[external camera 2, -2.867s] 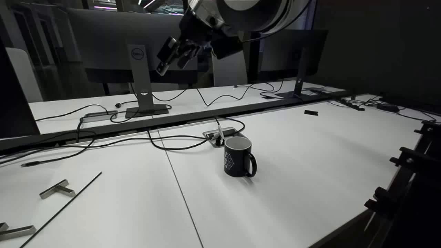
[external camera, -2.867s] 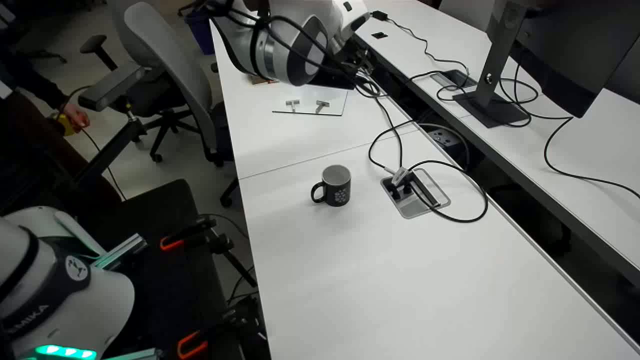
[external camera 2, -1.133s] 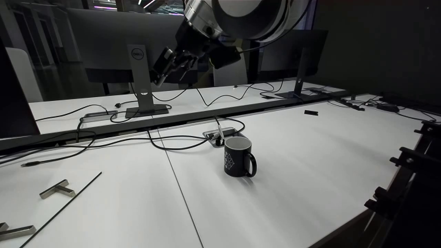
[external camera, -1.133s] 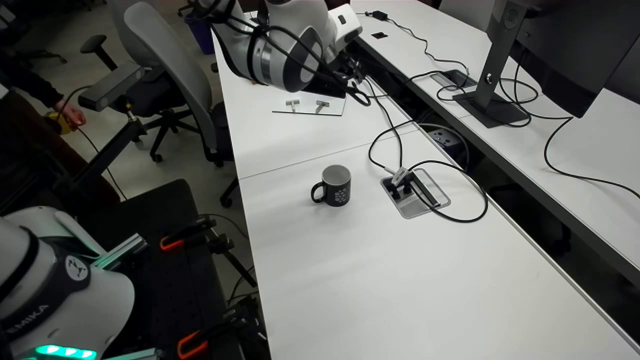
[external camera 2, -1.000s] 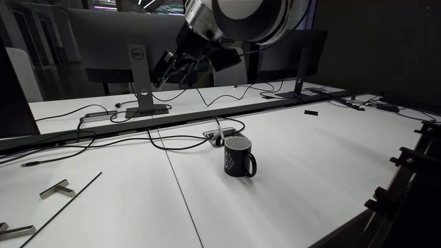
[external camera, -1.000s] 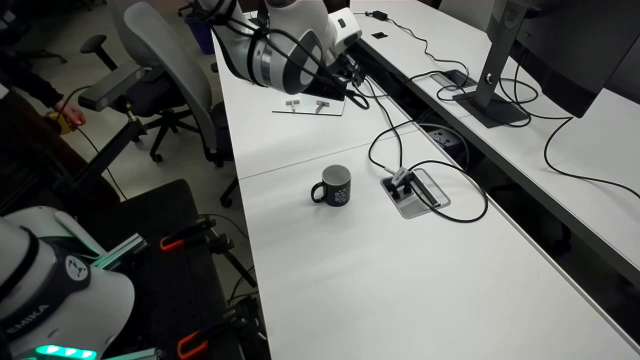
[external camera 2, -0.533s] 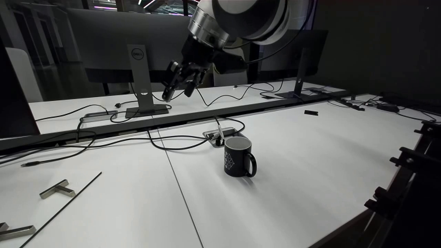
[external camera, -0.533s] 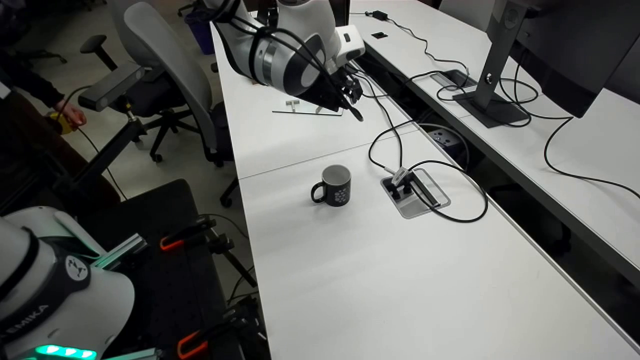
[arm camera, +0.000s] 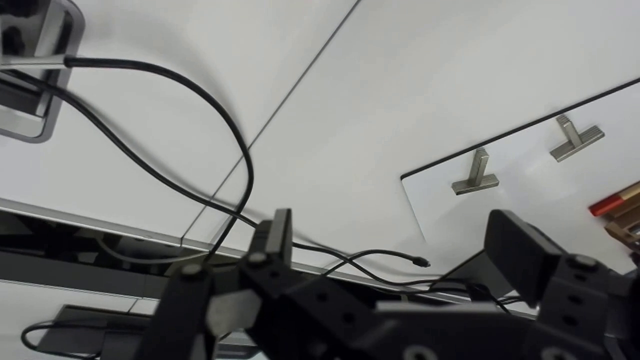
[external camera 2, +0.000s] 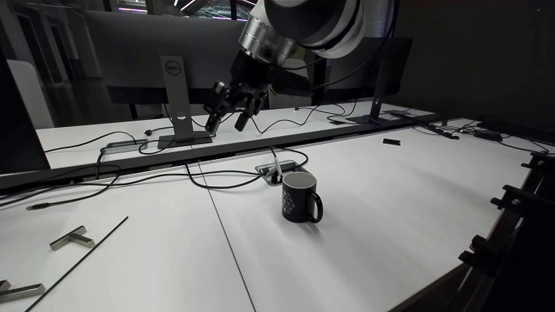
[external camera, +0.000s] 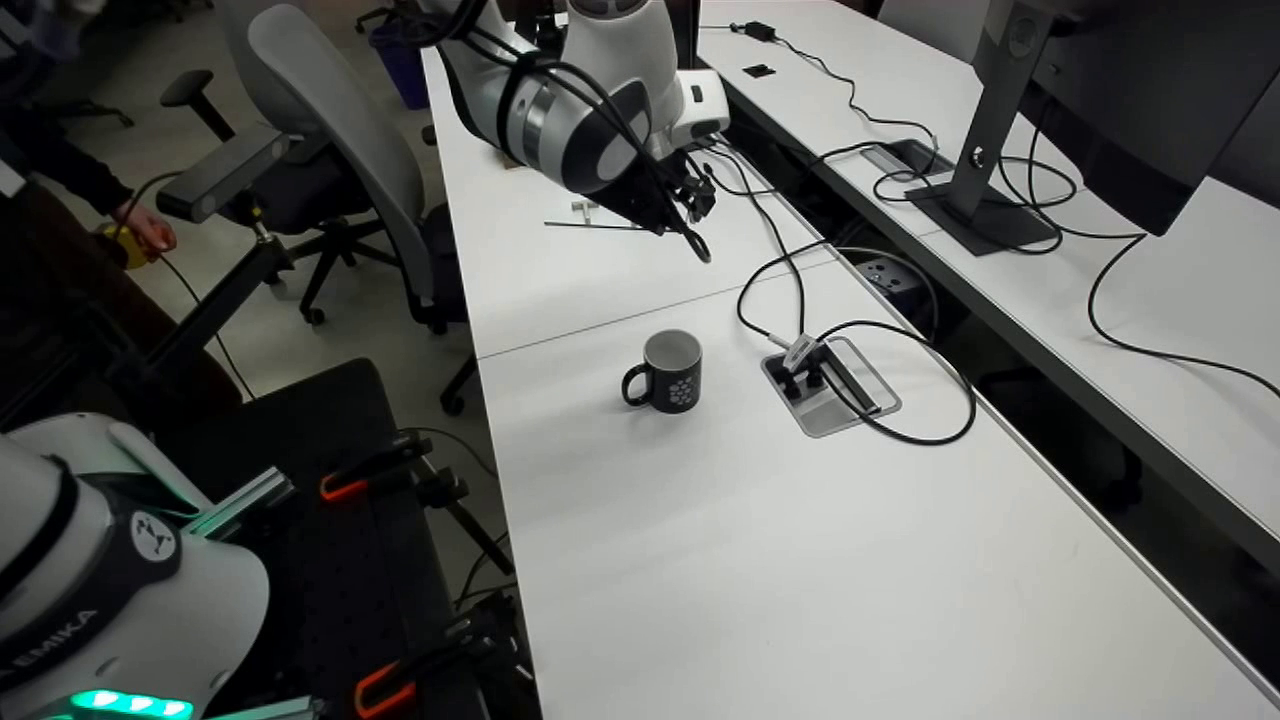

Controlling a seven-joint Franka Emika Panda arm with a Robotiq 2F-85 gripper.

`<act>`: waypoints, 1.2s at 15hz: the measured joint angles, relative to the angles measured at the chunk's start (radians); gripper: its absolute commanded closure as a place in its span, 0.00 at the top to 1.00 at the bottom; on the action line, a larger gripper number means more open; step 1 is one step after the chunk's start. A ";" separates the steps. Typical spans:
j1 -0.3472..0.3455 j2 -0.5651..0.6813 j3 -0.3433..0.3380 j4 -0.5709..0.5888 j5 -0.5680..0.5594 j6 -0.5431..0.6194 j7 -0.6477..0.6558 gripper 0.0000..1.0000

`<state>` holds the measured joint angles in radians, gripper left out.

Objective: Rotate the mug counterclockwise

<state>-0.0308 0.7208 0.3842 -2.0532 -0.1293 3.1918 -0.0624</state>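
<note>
1 mug (external camera: pixel 674 375) stands upright, pale inside.

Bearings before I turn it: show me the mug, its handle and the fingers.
Mug (external camera 2: pixel 299 203): in an exterior view, middle of the dark outer wall.
Handle (external camera 2: pixel 320 209): in an exterior view, outer curve of the loop.
Fingers (arm camera: pixel 520 252): in the wrist view, dark face of one finger.

My equipment comprises one gripper (arm camera: pixel 391 225), fitted with two fingers (arm camera: pixel 520 247). I count one mug (external camera 2: pixel 297 203), which has one handle (external camera 2: pixel 320 208). In the wrist view I register two T-shaped metal pieces (arm camera: pixel 475 182). In an exterior view I list two monitors (external camera 2: pixel 138 56), each on one stand (external camera 2: pixel 177 99). In an exterior view I list two recessed cable boxes (external camera: pixel 825 415), two orange-marked clamps (external camera: pixel 350 485) and one blue bin (external camera: pixel 402 65). I cannot count the overlapping cables (arm camera: pixel 115 63).
</note>
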 measured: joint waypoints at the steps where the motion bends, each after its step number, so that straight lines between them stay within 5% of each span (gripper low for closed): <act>1: -0.008 0.004 0.009 0.000 0.004 -0.004 0.000 0.64; 9: -0.090 0.044 0.100 0.000 0.065 -0.127 -0.004 0.02; 18: -0.102 0.073 0.091 -0.022 0.249 -0.229 0.031 0.00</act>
<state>-0.1332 0.7935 0.4748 -2.0748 0.1195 2.9631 -0.0314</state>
